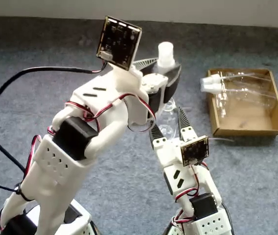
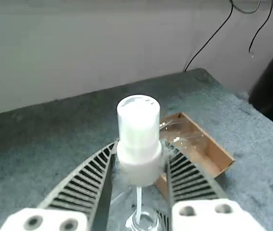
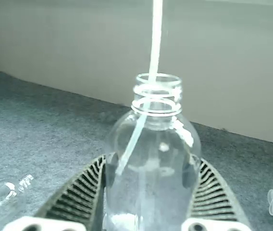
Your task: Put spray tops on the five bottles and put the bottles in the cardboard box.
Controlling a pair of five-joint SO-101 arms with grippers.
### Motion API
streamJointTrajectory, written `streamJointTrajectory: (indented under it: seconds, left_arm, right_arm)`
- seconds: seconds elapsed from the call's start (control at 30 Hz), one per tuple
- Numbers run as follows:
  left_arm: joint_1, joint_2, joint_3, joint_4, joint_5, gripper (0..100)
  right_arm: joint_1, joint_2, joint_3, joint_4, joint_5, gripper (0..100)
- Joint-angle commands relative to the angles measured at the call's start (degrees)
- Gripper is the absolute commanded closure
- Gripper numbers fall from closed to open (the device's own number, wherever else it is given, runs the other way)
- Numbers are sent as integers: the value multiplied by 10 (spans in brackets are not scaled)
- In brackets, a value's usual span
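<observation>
My left gripper (image 2: pixel 139 168) is shut on a white spray top (image 2: pixel 138 139), held above the clear bottle's mouth (image 2: pixel 143 222). The top's thin tube (image 3: pixel 148 91) hangs down through the bottle's neck. That clear bottle (image 3: pixel 151 163) stands upright between the fingers of my right gripper (image 3: pixel 148 192), which is shut on its body. In the high view the spray top (image 1: pixel 166 54) sits over the bottle (image 1: pixel 167 128), with the right gripper (image 1: pixel 168 128) just below it. The cardboard box (image 1: pixel 271 129) lies to the right, holding clear bottles (image 1: pixel 242 95) with a white top (image 1: pixel 210 83).
Another clear bottle (image 3: pixel 2 195) lies on its side on the grey carpet near my right gripper. The carpet (image 1: pixel 256 186) in front of the box is open. A black cable (image 1: pixel 2 98) loops at the left.
</observation>
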Motion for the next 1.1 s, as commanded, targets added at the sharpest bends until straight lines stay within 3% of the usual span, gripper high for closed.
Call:
streamJointTrajectory:
  seconds: [0.0, 0.17, 0.43, 0.6, 0.9, 1.07]
  left_arm:
    - [15, -42, 72, -17, -1, 995]
    - [15, -80, 153, -33, -1, 995]
    - [27, -127, 320, -228, 0, 995]
    - [47, -178, 399, -302, -2, 995]
    - [46, -178, 414, -310, -2, 993]
    - [51, -178, 413, -261, -27, 992]
  right_arm:
    - [-3, -3, 45, -14, -2, 860]
    - [-3, -3, 45, -14, -2, 860]
    - [-2, -3, 45, -14, -2, 860]
    - [-2, -3, 45, -14, -2, 860]
    - [5, -3, 45, -14, -2, 860]
    - [30, -3, 45, -14, -5, 860]
